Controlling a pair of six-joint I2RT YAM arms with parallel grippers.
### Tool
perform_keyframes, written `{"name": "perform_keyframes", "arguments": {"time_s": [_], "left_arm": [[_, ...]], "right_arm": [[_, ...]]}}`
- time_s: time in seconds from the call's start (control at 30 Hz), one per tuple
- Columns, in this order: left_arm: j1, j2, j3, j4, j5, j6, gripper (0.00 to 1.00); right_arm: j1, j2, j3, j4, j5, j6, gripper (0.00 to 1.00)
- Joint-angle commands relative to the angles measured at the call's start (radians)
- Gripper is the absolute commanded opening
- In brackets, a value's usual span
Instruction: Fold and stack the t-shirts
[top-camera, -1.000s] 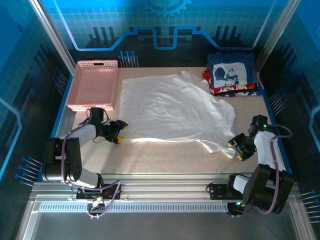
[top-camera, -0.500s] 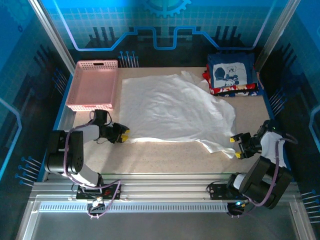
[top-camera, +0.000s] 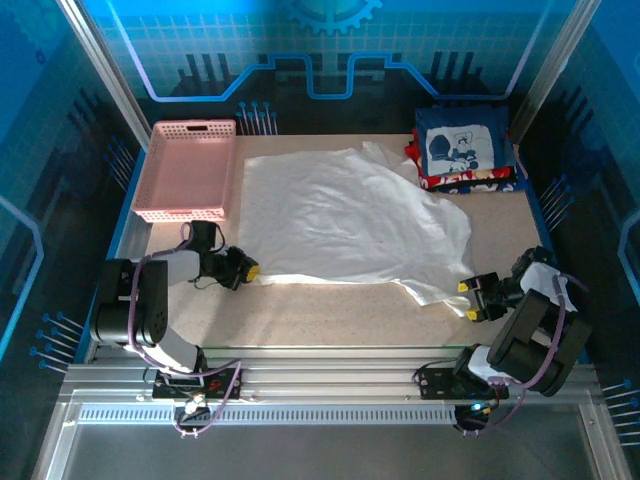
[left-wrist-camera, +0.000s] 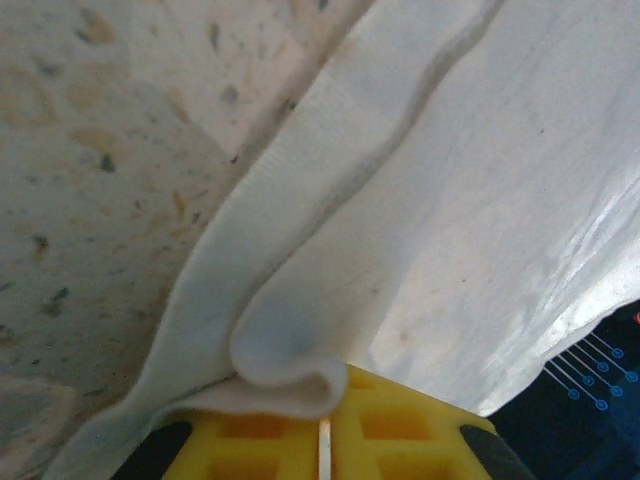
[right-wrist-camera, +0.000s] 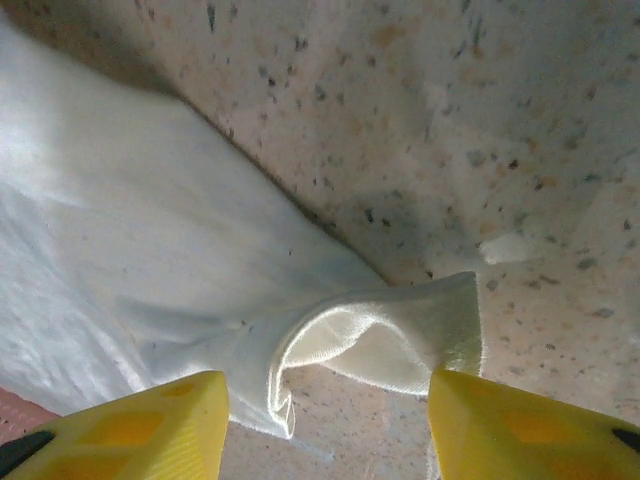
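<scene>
Top view: white t-shirt (top-camera: 350, 220) spread flat, centre of table (top-camera: 330, 310), plain side up, rumpled toward 3 o'clock. Near hem runs approx. 8 to 4 o'clock.

L gripper (top-camera: 243, 270) at shirt's 8 o'clock corner. Wrist cam: yellow pads together, hem fold nipped at tips (left-wrist-camera: 324, 430), cloth bulging in a small roll just above them.

R gripper (top-camera: 472, 298) at shirt's 4 o'clock corner. Wrist cam: jaws apart (right-wrist-camera: 325, 400), yellow fingers (right-wrist-camera: 130, 420) either side of curled-up cloth tip, not touching it.

Folded stack at 1 o'clock: navy t-shirt (top-camera: 465, 145) w/ white cartoon print on top, red t-shirt (top-camera: 413, 152) edge under it. Pink lattice basket (top-camera: 188, 170) at 10 o'clock, just beside white shirt's far-left edge.
</scene>
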Motion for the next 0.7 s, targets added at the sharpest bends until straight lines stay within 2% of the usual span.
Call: {"name": "perform_keyframes", "arguments": {"time_s": [0.0,0.27,0.4,0.5,0.57,0.67], "left_arm": [[-0.009,0.011,-0.02,-0.004,0.016,0.007,0.07],[-0.009,0.003,-0.019,-0.021,0.016,0.026,0.02],[-0.009,0.006,-0.021,-0.02,0.018,0.03,0.01],[-0.009,0.011,-0.021,-0.018,0.019,0.034,0.0],[-0.009,0.011,-0.02,-0.021,0.02,0.037,0.0],[-0.009,0.007,-0.012,-0.036,0.022,0.047,0.0]], "right_arm": [[-0.024,0.039,-0.012,0.047,0.014,0.027,0.53],[-0.018,0.104,0.026,0.086,-0.011,0.028,0.45],[-0.013,0.106,-0.005,0.084,-0.013,0.007,0.31],[-0.012,0.096,-0.027,0.093,-0.02,0.005,0.1],[-0.007,0.068,-0.02,0.093,-0.033,0.006,0.01],[0.017,0.012,0.032,0.046,-0.028,-0.014,0.0]]}}
